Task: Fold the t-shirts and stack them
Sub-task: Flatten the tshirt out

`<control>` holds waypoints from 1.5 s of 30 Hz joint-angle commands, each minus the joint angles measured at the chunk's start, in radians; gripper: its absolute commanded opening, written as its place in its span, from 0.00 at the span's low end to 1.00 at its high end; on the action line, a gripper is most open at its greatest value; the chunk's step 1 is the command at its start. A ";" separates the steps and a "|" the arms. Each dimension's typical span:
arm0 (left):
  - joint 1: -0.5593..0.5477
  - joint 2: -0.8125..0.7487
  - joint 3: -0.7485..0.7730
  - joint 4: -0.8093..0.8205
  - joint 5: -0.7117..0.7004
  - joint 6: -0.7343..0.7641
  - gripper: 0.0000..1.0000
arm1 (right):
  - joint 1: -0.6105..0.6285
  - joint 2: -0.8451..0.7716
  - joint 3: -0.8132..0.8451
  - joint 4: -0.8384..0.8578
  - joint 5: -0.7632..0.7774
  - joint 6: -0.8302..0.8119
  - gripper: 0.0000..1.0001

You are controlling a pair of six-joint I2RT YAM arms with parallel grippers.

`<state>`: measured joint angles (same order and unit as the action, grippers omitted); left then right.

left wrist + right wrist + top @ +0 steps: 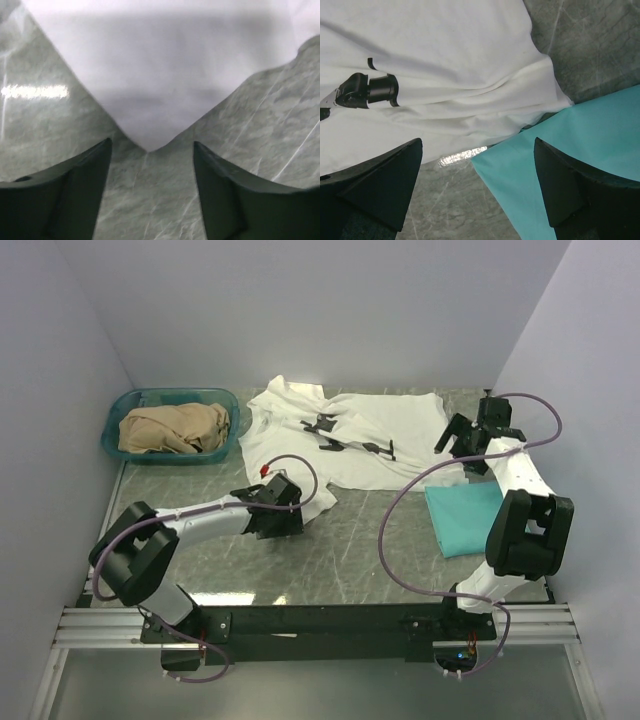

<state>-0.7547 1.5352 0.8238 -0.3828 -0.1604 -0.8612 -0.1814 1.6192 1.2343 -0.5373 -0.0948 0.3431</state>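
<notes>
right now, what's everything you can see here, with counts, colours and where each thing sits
white t-shirt: one, white with a black print, spread flat at the back middle of the table
teal t-shirt: one, teal, folded flat, right side
basket: one, teal plastic, back left corner
tan cloth: one, tan, crumpled inside the basket
table: one, grey marbled top
left tool: one, black, open, at the white t-shirt's near corner
right tool: one, black, open, above where the white t-shirt's edge meets the teal t-shirt

My arms (200,518) are white tubes with black joints. Purple cables (383,530) loop along them; my fingers (60,200) are black wedges.
</notes>
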 commanded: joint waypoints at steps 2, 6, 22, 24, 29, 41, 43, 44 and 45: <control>-0.008 0.086 0.083 -0.004 -0.066 -0.010 0.57 | 0.000 -0.064 -0.004 0.030 0.007 -0.010 0.98; -0.008 0.146 0.116 -0.051 -0.157 -0.024 0.17 | -0.001 -0.058 -0.004 0.031 0.009 -0.016 0.98; 0.215 0.169 0.486 -0.081 -0.300 0.102 0.01 | 0.232 0.065 0.071 -0.082 0.125 -0.194 0.98; 0.227 0.166 0.523 -0.079 -0.301 0.119 0.01 | 0.288 0.073 0.067 -0.096 0.141 -0.194 0.98; 0.299 0.181 0.630 -0.119 -0.280 0.126 0.01 | 0.370 0.088 0.033 -0.079 0.098 -0.187 0.98; 0.368 0.054 0.572 -0.131 -0.327 0.122 0.01 | 0.428 0.248 0.082 -0.030 0.073 -0.133 0.97; 0.379 0.017 0.529 -0.134 -0.332 0.108 0.01 | 0.436 0.260 0.085 -0.029 0.078 -0.122 0.97; 0.387 -0.004 0.516 -0.139 -0.343 0.103 0.01 | 0.444 0.263 0.082 -0.026 0.078 -0.124 0.97; 0.390 -0.016 0.488 -0.142 -0.352 0.091 0.01 | 0.448 0.263 0.079 -0.024 0.079 -0.121 0.97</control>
<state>-0.3866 1.5898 1.3552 -0.5144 -0.4538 -0.7494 0.2466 1.8877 1.2644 -0.5911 -0.0196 0.2031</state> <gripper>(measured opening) 0.023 0.975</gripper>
